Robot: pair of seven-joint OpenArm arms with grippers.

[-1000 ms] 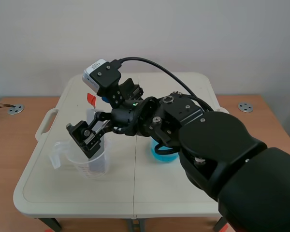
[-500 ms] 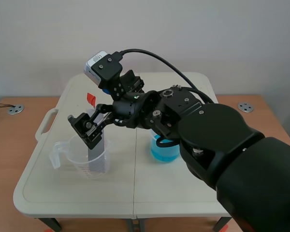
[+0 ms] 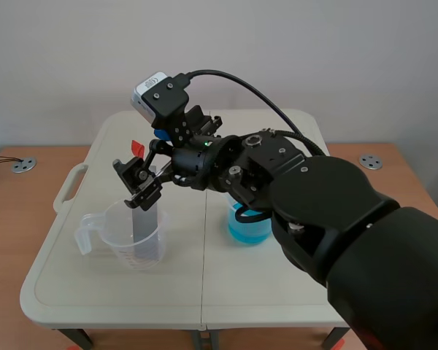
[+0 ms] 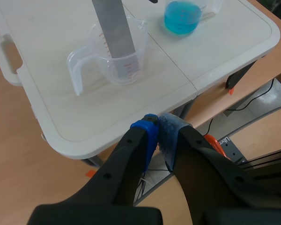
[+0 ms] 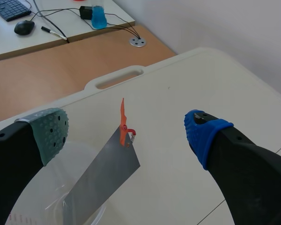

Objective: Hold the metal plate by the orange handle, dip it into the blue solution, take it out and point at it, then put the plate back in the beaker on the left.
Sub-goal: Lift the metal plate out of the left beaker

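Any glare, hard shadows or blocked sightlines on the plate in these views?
Scene view: even light, but the black right arm hides part of the beaker of blue solution. Left wrist view: only a soft shadow by the clear plastic beaker. Right wrist view: no glare on the grey metal plate; orange handle unobstructed.

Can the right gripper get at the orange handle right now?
Probably yes: the right gripper is open and the orange handle stands free just ahead, between its fingers, with nothing blocking.
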